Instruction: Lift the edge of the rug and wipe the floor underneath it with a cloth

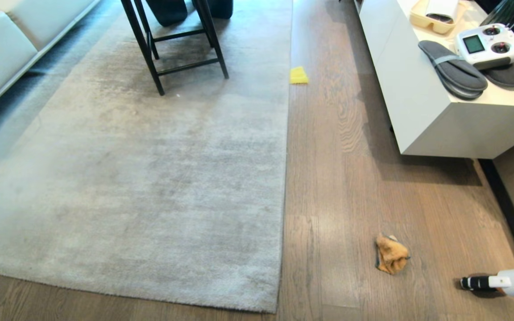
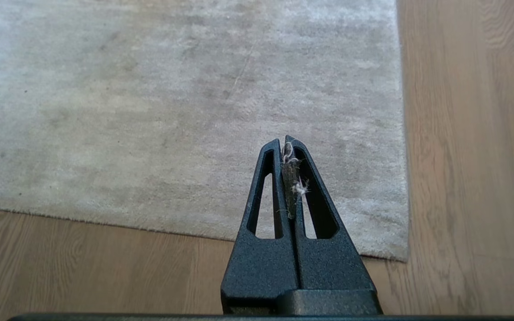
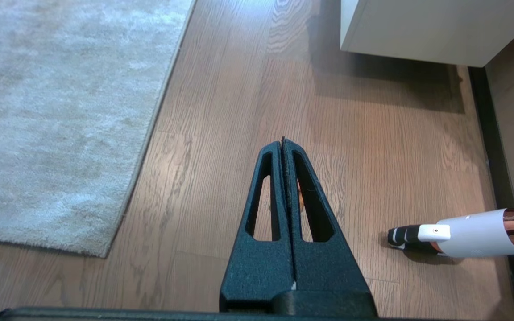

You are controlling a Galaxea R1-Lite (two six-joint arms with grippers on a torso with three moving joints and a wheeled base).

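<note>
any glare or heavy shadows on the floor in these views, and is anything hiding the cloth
Head view: pale sheen on the floor left of the cloth, dark shadow under the white cabinet. Right wrist view: glare on the far planks, and the shut right gripper covers nearly all the cloth. Left wrist view: even light over the rug edge, no glare.

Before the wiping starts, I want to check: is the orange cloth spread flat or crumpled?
Crumpled. The cloth lies bunched in a small heap on the floor, its grey trim folded at one side, apart from the rug edge.
</note>
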